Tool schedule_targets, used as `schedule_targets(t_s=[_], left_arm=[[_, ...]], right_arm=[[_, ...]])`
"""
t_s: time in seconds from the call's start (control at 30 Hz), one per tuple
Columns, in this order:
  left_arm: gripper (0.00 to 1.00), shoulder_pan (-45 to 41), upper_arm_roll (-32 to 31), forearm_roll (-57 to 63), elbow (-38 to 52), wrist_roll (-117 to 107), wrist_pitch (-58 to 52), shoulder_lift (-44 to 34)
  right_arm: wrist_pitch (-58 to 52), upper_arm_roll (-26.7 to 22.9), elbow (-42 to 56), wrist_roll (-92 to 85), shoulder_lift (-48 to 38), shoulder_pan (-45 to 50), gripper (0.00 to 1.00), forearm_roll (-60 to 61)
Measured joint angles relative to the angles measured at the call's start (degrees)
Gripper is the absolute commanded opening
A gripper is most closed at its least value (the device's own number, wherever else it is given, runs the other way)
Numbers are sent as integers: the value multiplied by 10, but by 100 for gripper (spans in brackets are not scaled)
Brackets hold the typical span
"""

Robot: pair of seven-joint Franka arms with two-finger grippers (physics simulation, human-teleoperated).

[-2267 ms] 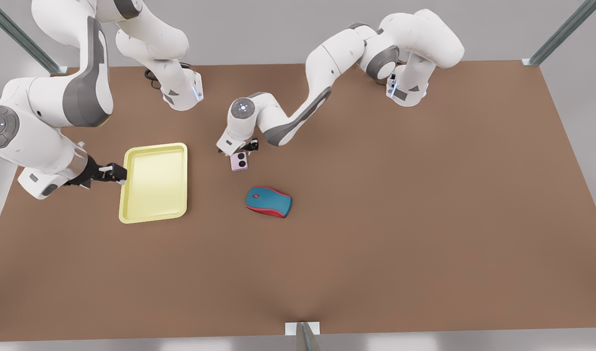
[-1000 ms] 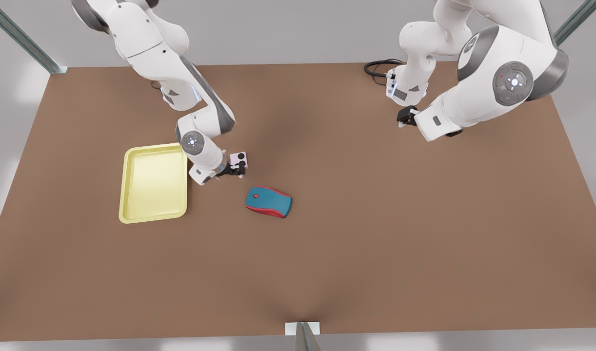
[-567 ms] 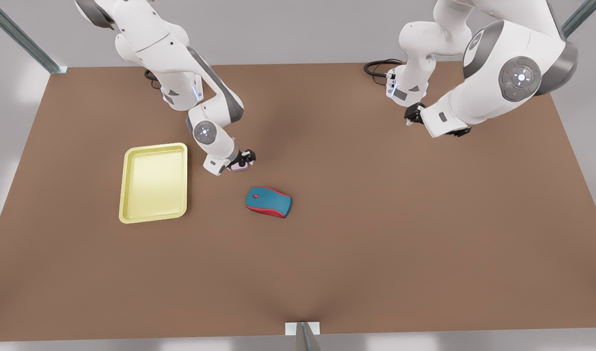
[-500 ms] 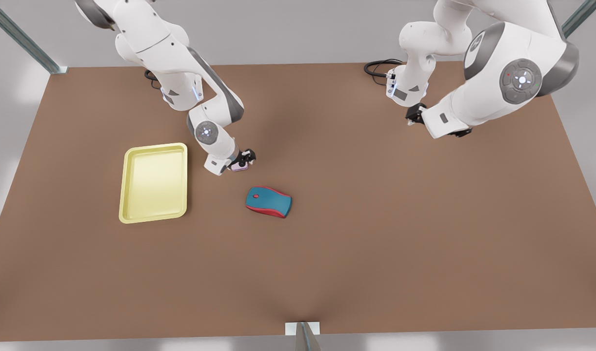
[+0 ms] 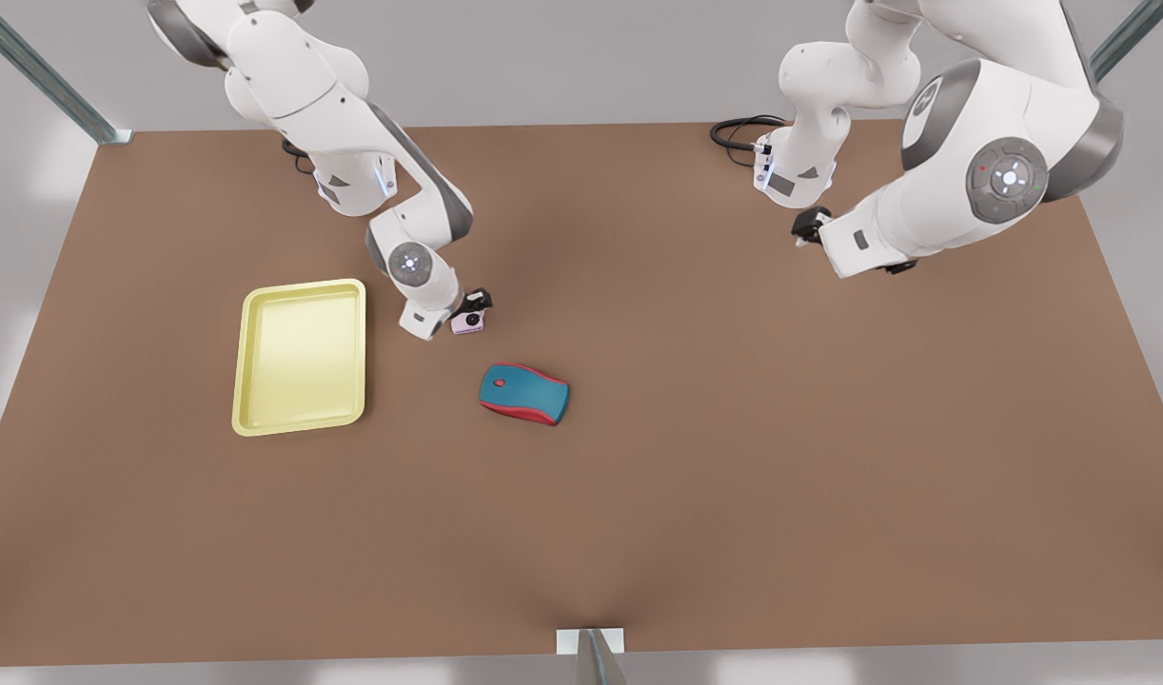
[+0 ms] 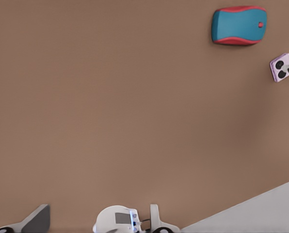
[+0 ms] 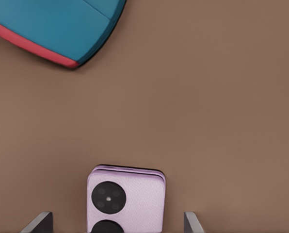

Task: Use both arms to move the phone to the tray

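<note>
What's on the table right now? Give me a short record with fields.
phone: flat on the table, outside the tray, black circles up
tray: to the front view's left of the phone, nothing in it
mouse: near the phone, apart from it
right gripper: open, low at the phone, a finger on either side, not gripping
left gripper: far off at the front view's right, waiting
task state: phone not yet moved to the tray

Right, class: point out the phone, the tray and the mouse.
phone (image 7: pixel 126 200): right wrist view, on its pink back.
tray (image 5: pixel 301 354): front view, on its bare yellow floor.
mouse (image 5: pixel 524 393): front view, on its teal top.
</note>
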Motion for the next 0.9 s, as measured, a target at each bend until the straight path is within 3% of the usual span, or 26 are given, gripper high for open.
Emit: schedule_targets(t_s=[0.9], left_arm=[[100,0,0,2,6,10,2,10]], right_arm=[[101,2,-36,89,43,-2,100,-37]])
